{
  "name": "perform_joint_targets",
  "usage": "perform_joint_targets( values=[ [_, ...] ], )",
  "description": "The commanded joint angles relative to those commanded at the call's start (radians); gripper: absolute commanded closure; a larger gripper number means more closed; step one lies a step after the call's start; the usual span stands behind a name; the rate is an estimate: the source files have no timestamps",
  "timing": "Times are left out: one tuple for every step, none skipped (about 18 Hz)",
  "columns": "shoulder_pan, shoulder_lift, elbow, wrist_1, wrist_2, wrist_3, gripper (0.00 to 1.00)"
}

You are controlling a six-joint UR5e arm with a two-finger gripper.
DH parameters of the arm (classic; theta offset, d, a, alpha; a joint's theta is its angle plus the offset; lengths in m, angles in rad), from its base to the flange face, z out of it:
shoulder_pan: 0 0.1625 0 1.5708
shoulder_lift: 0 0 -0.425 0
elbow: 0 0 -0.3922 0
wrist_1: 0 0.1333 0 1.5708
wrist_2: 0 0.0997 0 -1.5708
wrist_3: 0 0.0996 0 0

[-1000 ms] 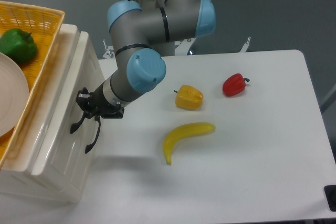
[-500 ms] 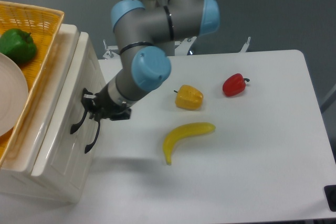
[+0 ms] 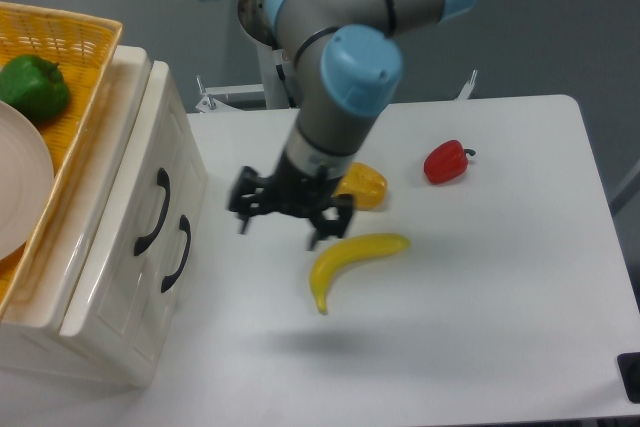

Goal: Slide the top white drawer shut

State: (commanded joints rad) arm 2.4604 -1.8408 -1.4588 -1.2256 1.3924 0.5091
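The gripper (image 3: 280,225) hangs empty, its fingers (image 3: 243,218) spread apart; the top white drawer (image 3: 150,202) sits left of them, a banana (image 3: 352,259) just right.

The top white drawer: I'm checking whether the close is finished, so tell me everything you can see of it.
The top white drawer is glossy white plastic with a black arched handle on its front. It looks pushed in, its face about level with the lower drawer front below. It sits in the cabinet at the table's left, under the yellow wicker basket. Nothing touches it: the gripper hangs open to its right, clear of the handle, above the table near the banana.
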Motion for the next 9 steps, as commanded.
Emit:
perform_joint_targets(
  values=[
    [0.017, 0.0, 0.0, 0.0, 0.04, 0.028, 0.0],
    [0.035, 0.0, -0.002, 0.0, 0.071, 0.055, 0.0],
    [0.057, -0.001, -0.002, 0.0, 0.089, 0.084, 0.0],
    [0.086, -0.001, -0.003, 0.0, 0.1, 0.116, 0.0],
    [0.115, -0.001, -0.003, 0.0, 0.105, 0.159, 0.0],
    [0.142, -0.003, -0.003, -0.002, 0.106, 0.217, 0.0],
    [0.166, -0.009, -0.002, -0.002, 0.109, 0.291, 0.0],
    [0.189, -0.017, -0.003, -0.002, 0.122, 0.377, 0.0],
    [0.212, -0.024, -0.005, -0.002, 0.134, 0.464, 0.0]
  ],
)
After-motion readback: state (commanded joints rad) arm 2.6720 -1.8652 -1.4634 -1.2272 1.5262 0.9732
